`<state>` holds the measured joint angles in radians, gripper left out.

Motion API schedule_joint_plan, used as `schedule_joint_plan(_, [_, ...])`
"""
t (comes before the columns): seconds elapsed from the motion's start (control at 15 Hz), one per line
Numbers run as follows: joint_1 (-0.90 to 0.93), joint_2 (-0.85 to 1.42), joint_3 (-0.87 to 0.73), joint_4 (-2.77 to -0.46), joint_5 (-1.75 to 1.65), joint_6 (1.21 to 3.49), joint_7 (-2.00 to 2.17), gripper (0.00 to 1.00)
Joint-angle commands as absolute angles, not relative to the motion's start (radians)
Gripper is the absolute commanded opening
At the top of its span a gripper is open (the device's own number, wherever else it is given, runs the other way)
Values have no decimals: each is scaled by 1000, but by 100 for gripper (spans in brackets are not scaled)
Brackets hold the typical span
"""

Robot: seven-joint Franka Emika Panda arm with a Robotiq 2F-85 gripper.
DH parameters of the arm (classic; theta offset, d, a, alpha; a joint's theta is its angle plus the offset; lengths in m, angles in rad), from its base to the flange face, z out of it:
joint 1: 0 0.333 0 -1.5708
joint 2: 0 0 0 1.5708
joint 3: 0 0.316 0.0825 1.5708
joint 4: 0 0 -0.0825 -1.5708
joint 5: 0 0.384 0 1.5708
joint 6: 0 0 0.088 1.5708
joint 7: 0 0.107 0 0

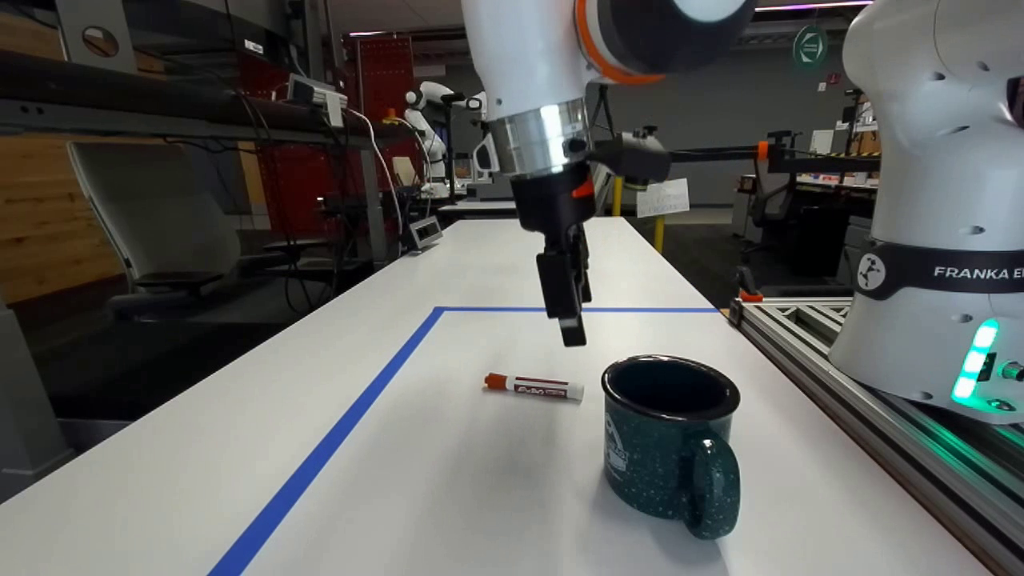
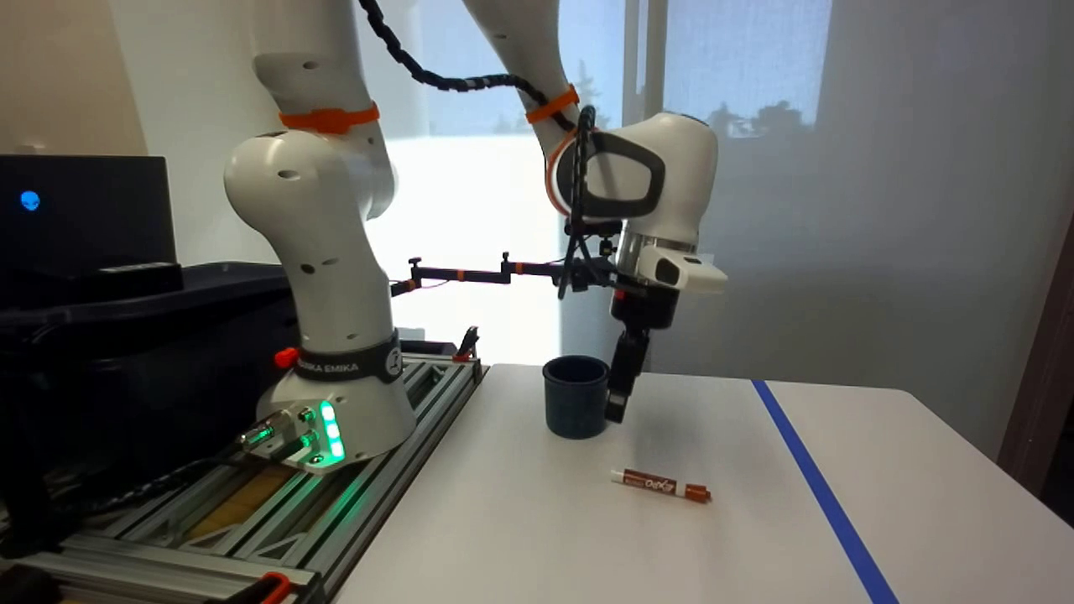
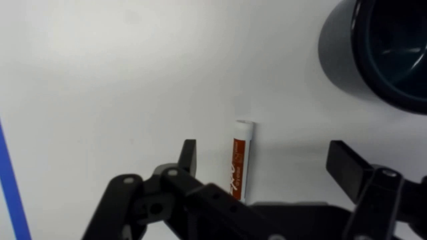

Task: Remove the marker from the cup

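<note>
The marker is white with a red-brown label and an orange-brown cap. It lies flat on the white table beside the cup, apart from it, in both exterior views. The dark green speckled cup stands upright; it also shows in an exterior view and at the top right of the wrist view. My gripper is open and empty above the table, near the cup. In the wrist view, the marker shows between the spread fingers, nearer the left one; its cap end is hidden.
Blue tape marks lines on the white table; a strip also shows at the left of the wrist view. The robot's base stands on a metal frame along the table's edge.
</note>
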<state>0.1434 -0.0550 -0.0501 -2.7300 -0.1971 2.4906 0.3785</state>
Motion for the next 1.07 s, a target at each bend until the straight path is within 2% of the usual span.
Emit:
schedule_joint_plan(0.0, [93, -298, 15, -2736, -196, 2214, 380, 100])
schedule_joint_plan(0.47, [61, -520, 65, -2672, -176, 1998, 248, 100])
schedule_joint_plan(0.53, [57, -462, 71, -2675, -167, 2057, 269, 100])
schedule_joint_plan(1.0, [48, -456, 78, -2674, -169, 2052, 267, 100])
